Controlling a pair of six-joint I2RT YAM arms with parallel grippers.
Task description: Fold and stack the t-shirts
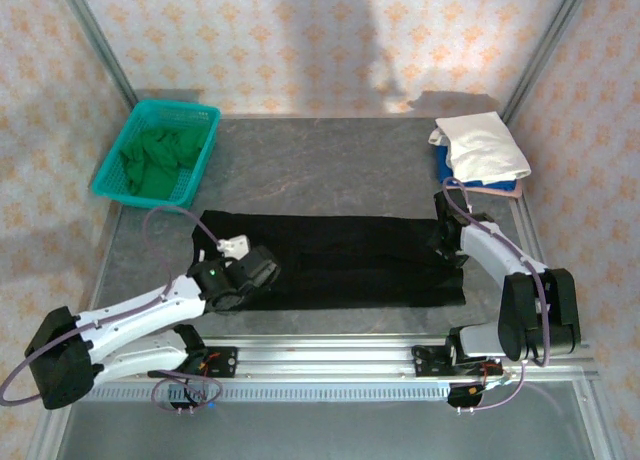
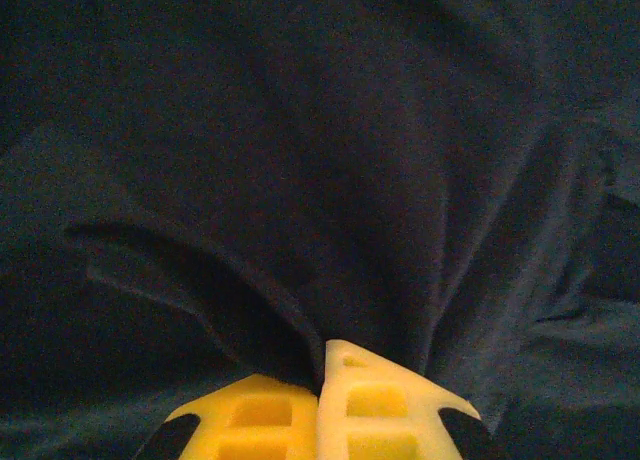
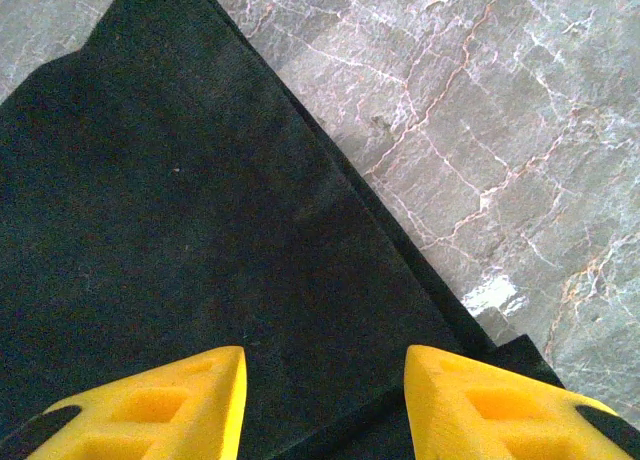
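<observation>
A large black t-shirt (image 1: 350, 260) lies flat across the middle of the table as a long band. My left gripper (image 1: 262, 268) is above its left end. In the left wrist view that gripper (image 2: 322, 365) is shut, pinching a raised fold of the black t-shirt (image 2: 300, 180), and the cloth puckers toward the yellow fingers (image 2: 380, 400). My right gripper (image 1: 443, 242) hovers over the shirt's right end. In the right wrist view it (image 3: 322, 365) is open, with its fingertips (image 3: 200, 400) spread above the black t-shirt (image 3: 180, 200) near a straight edge. Nothing is between them.
At the back right sits a stack of folded shirts: a white one (image 1: 485, 145) over blue (image 1: 443, 163) and pink (image 1: 505, 192). A teal mesh basket (image 1: 125, 190) at the back left holds a green shirt (image 1: 160, 155). Bare marble table (image 3: 500, 130) lies past the shirt's edge. Metal frame posts stand at the corners.
</observation>
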